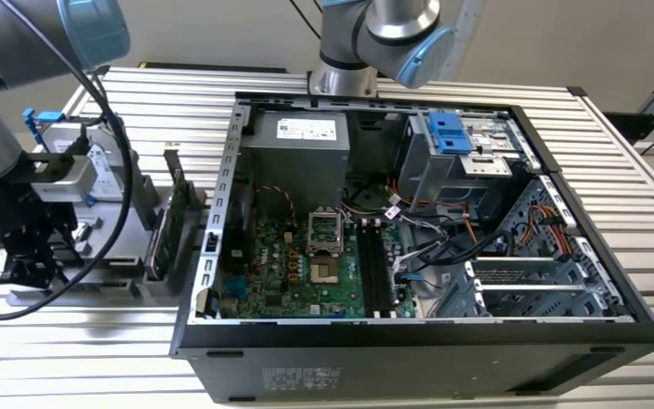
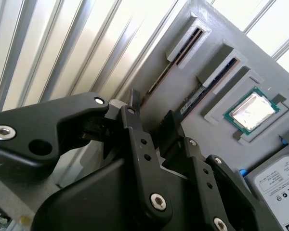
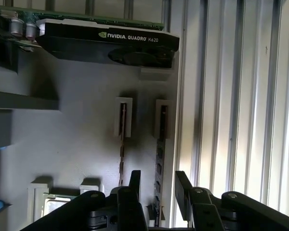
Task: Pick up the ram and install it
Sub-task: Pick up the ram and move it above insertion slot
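Observation:
In the exterior view my gripper [image 1: 20, 256] hangs low over the grey parts tray [image 1: 106, 273] at the exterior view's left, outside the computer case. In both wrist views the ram [image 3: 160, 154] [image 2: 195, 96], a thin dark stick, stands on edge in a tray slot. The gripper [image 3: 156, 185] [image 2: 151, 115] is open, one finger on each side of the ram's near end, apart from it. A second thin stick [image 3: 122, 144] stands in the neighbouring slot. The motherboard's black slots [image 1: 373, 273] lie inside the case.
The tray also holds a green card on edge [image 1: 174, 221] [image 3: 106, 45], a processor chip [image 2: 253, 110] and a silver hard drive [image 2: 279, 178] [image 1: 77, 166]. The open case [image 1: 418, 213] fills the middle of the slatted table [image 1: 645, 170], with cables beside the motherboard [image 1: 293, 273].

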{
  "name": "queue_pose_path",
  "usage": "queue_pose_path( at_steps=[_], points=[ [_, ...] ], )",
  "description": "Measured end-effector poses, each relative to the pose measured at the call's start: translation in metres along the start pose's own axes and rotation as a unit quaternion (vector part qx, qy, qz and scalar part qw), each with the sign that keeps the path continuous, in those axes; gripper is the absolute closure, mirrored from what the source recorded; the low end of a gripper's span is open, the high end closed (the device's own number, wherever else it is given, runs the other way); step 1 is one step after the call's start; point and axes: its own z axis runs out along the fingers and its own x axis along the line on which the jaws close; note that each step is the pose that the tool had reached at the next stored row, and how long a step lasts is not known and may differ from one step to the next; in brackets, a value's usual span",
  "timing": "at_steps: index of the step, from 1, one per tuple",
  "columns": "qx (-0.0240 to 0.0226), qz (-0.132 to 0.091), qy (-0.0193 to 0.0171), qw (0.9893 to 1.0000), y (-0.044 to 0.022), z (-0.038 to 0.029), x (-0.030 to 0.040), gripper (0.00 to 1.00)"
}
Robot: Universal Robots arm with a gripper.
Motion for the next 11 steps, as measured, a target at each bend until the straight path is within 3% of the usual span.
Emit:
queue_pose_path(
  at_steps=[11],
  points=[
    [0.0001,0.000,-0.0026,1.0000,0.0000,0.0015,-0.0014,0.00]
  ],
)
